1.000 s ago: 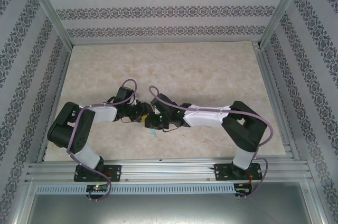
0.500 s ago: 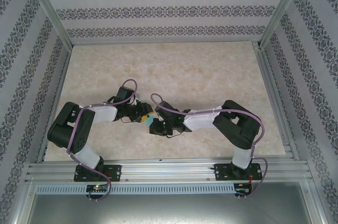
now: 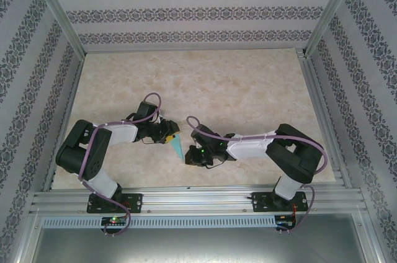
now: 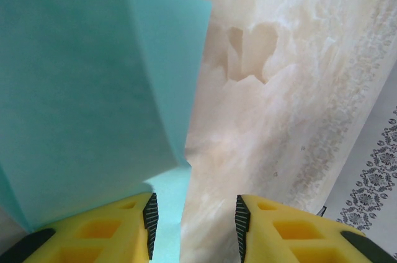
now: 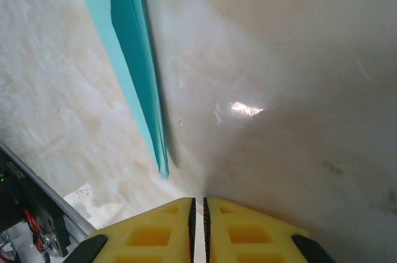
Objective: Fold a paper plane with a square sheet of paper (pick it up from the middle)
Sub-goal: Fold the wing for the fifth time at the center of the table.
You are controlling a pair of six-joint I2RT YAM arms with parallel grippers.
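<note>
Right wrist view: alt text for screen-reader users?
A slim folded turquoise paper plane slants down from the top edge, its pointed tip stopping just short of the shut, empty yellow right gripper at the bottom. Beige marbled table beneath.

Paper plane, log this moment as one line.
paper plane: folded dart between both grippers | left gripper: open, not gripping the paper | right gripper: shut on nothing, tip nearby

right hand [image 5: 199, 203] | pulled back rightward | paper plane [image 3: 177, 146] now uncovered
</note>
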